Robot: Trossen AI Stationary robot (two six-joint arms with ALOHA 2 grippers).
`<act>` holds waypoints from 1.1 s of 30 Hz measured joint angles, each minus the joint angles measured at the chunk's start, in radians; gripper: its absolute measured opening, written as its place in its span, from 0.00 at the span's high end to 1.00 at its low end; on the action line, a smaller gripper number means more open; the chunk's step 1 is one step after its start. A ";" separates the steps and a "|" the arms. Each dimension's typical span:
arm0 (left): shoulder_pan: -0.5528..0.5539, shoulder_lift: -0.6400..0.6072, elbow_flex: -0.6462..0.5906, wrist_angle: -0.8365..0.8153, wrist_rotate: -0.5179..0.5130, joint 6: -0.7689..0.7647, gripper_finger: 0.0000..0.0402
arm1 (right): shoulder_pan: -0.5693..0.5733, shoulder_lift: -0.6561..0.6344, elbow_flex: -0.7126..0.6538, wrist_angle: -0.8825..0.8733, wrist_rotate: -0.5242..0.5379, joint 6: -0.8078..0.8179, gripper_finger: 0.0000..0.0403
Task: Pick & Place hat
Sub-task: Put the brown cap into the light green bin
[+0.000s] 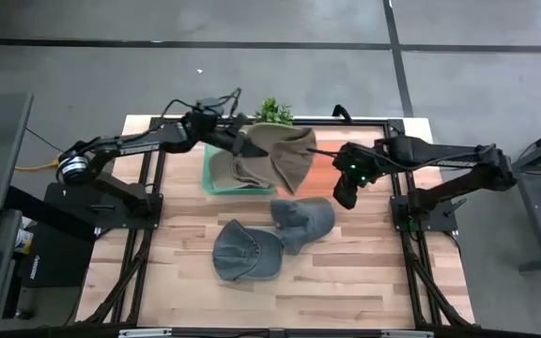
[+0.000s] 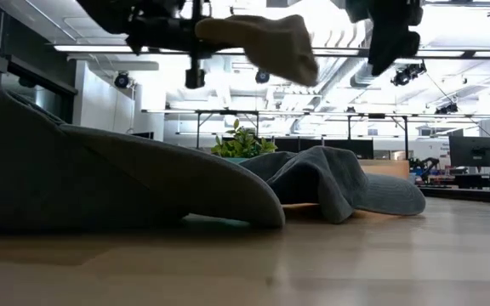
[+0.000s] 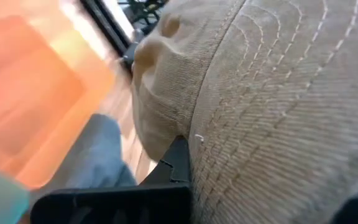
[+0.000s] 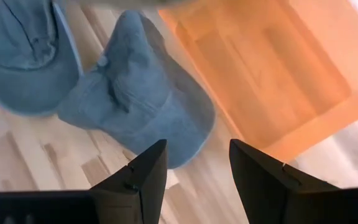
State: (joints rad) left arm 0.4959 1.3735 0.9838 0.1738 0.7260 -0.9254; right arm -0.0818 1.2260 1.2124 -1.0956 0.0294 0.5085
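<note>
Left gripper (image 1: 244, 143) is what I'm driving right now, and it's clamped tight on the tan hat (image 1: 280, 155), pinching the fabric near one edge. From the left wrist view I mostly get a face full of stitched tan cloth, with one dark finger (image 3: 178, 158) poking out under it, so the hold looks solid to me.

Hat's up in the air, hanging off the gripper toward the middle of the table, partly over the green bin (image 1: 216, 180) and reaching toward the orange bin (image 1: 325, 167). Its long side runs across the table, away from the left arm and toward the right one. So if the orange bin is the drop spot, which is my guess, the carry goes sideways to the right, and the hat's free end is already near it.

Right gripper (image 1: 346, 192) hovers near the orange bin's front edge with its fingers parted, holding nothing. It's closer to the orange bin, but the left has the load.

Two blue caps are lying on the wood below, one (image 1: 303, 221) overlapping the other (image 1: 245, 252), near the orange bin's front edge. Little plant (image 1: 272, 111) sits at the back.
</note>
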 joint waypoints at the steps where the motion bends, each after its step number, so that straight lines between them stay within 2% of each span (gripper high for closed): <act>1: 0.013 -0.015 -0.011 0.001 0.001 -0.001 1.00 | 0.000 -0.016 -0.023 0.018 -0.011 0.016 0.58; 8: 0.100 -0.125 -0.096 0.012 0.000 0.000 1.00 | 0.000 -0.095 -0.152 0.123 -0.057 0.097 0.58; 15: 0.156 -0.229 -0.215 0.023 -0.032 -0.027 1.00 | 0.000 -0.103 -0.242 0.239 -0.117 0.132 0.58; 21: 0.174 -0.309 -0.362 0.181 -0.062 -0.139 1.00 | 0.000 -0.103 -0.283 0.321 -0.135 0.146 0.58; 27: 0.172 -0.337 -0.511 0.339 -0.106 -0.255 1.00 | 0.000 -0.102 -0.302 0.421 -0.139 0.146 0.58; 33: 0.172 -0.338 -0.634 0.594 -0.116 -0.378 1.00 | 0.000 -0.085 -0.313 0.608 -0.066 0.177 0.58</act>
State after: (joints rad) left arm 0.6678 1.0351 0.3498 0.7681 0.6101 -1.3032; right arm -0.0822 1.1408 0.8989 -0.4881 -0.0369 0.6853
